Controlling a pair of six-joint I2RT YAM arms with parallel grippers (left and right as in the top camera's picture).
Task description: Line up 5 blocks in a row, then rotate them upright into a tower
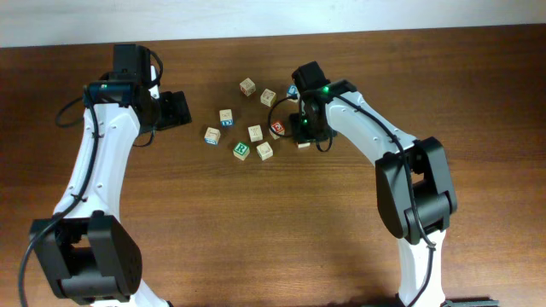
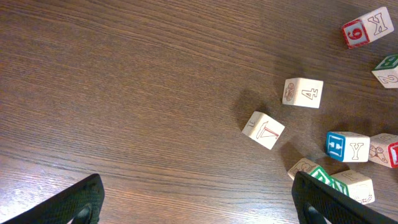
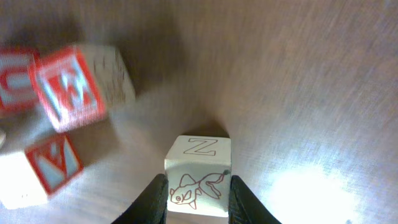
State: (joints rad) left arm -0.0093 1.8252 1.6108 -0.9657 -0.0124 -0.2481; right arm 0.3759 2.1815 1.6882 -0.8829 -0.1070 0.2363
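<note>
**A:** Which end effector is doing the work in this figure?

**B:** The right end effector (image 3: 199, 202) is clamping the Z cube (image 3: 199, 168), one finger pressing each of two opposite side faces. The left end effector (image 1: 181, 109) is hanging with its fingers wide apart, holding nothing.

**A:** Where is the Z cube lying?

**B:** It is appearing to rest on the tabletop (image 1: 478, 85), to the right of the green R cube (image 1: 241, 151) and directly beneath the right wrist. The left end effector is standing well to the left of the green R cube, so the right arm is much the nearer one.

**A:** Which way is the cube pointing?

**B:** Being a cube, it is offering no long axis. The goldfish face is turning toward the wrist camera and the Z face is showing above it. The grip line is running across the goldfish face, and the cube's edges are sitting square to the fingers.

**A:** What is the coming move depending on?

**B:** Probably on that centring. The cube is lying straight between the fingers, so a wrist turn should carry it round. A red-faced cube (image 3: 65, 90) is lying near, on the green R cube's side, and might get brushed.
</note>
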